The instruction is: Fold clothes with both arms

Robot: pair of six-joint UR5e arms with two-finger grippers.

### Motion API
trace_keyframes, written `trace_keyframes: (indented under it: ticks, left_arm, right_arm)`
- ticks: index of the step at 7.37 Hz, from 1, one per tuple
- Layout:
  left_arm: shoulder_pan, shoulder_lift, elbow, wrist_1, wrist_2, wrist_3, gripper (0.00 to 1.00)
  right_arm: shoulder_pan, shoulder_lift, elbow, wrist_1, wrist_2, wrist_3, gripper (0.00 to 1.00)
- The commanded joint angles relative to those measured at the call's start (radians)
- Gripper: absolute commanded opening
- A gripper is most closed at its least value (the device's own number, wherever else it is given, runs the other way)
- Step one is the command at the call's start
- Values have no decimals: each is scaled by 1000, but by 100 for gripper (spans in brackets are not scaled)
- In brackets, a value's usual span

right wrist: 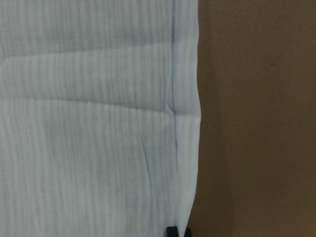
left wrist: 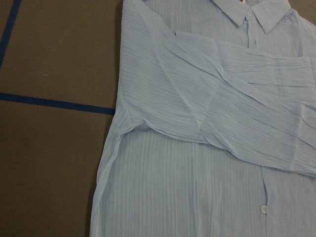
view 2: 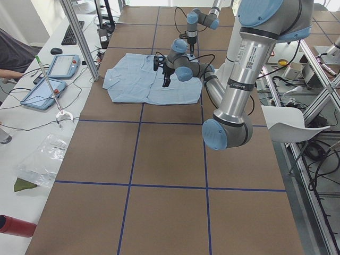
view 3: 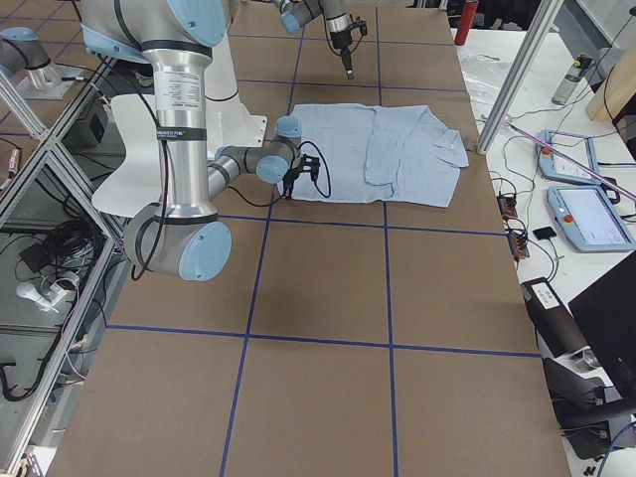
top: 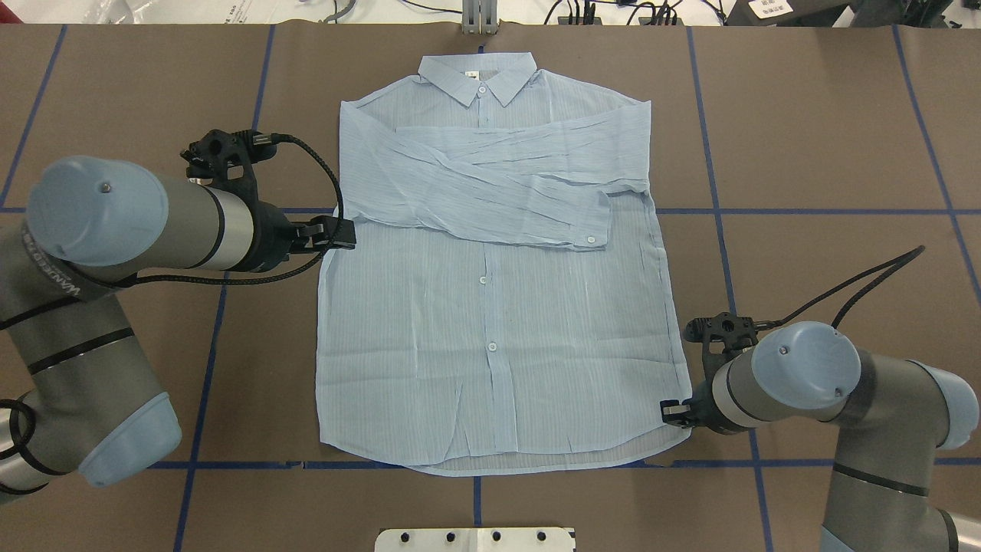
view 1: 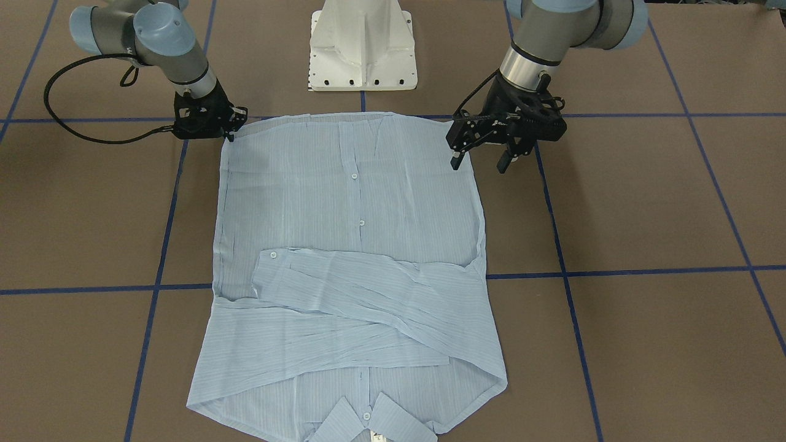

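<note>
The pale blue striped shirt is lying flat and buttoned, front up, in the middle of the brown surface. In the overhead view its collar is pointing to 12 o'clock, away from the robot, and its hem is lying at 6 o'clock, nearest the white pedestal base. Both sleeves are lying crossed over the chest, with one buttoned cuff resting toward 3 o'clock. The left gripper is hanging over the shirt's 9 o'clock side edge, just under the armpit. Its two fingers are pointing down, spread apart and grasping nothing. The right gripper is sitting low at the shirt's 4 o'clock corner, right against the side seam where it meets the hem. The right wrist view is showing only one dark fingertip at the cloth's edge, but that gripper is clenched on the fabric. Blue tape lines are crossing the surface under and around the shirt.
</note>
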Motion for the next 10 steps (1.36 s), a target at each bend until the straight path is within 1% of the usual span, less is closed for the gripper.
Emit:
trace_keyframes:
  ticks: [1,2,4,6,7,8,10]
  left_arm:
    - [8,17,-12,9,0,-10,100]
    - [20,38,-24,7,-2,-71,100]
    - [124,84,-62,6,15,-194,100]
    - [277,116,-65,10,115,-330,100]
    - [322,117,-65,36,121,-393,100]
    - [362,115,-65,87,126,-427,99]
    - [379,118,-64,128,140,-437,99]
  right_arm:
    - [4,1,31,2,-8,3,0]
    - [5,0,36,4,-13,8,0]
    - [10,0,36,5,-18,8,0]
    - [24,-2,50,5,-16,8,0]
    - [33,0,53,5,-16,8,0]
    - [35,0,65,5,-15,8,0]
    - [35,-3,73,5,-16,8,0]
